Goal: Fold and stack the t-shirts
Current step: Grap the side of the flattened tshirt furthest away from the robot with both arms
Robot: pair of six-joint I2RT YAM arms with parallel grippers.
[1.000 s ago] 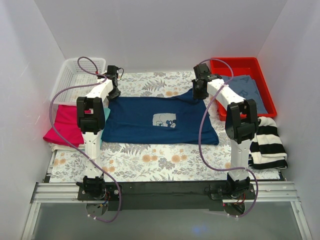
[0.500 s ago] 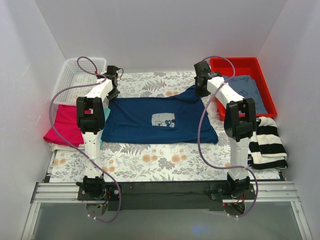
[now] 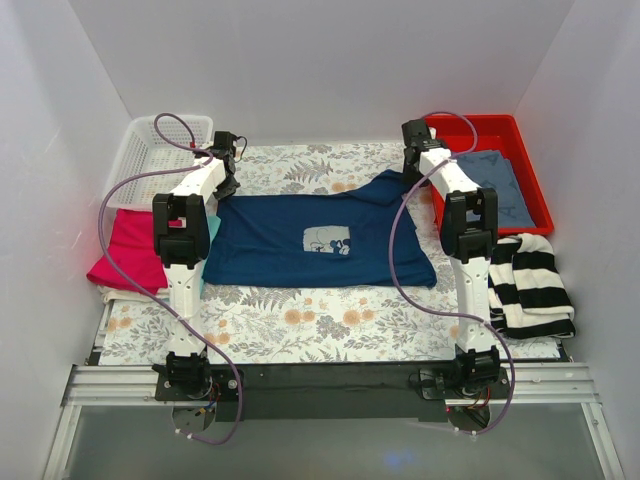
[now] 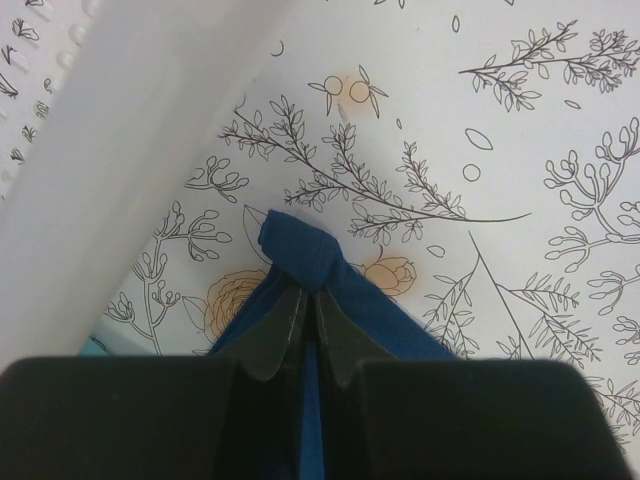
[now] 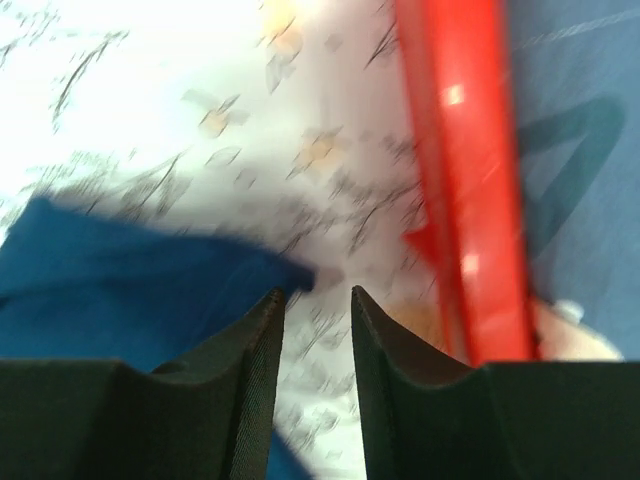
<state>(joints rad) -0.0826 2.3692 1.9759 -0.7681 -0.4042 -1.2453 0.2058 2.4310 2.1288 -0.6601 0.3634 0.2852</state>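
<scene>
While the left hand (image 4: 308, 300) pinches the navy shirt (image 3: 270, 235), the right hand (image 5: 316, 295) is spread beside it.

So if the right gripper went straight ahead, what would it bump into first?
Probably the flowery tablecloth, between the blue shirt and the red tray. The right gripper is open over it; the blurry picture leaves depth unsure.
</scene>
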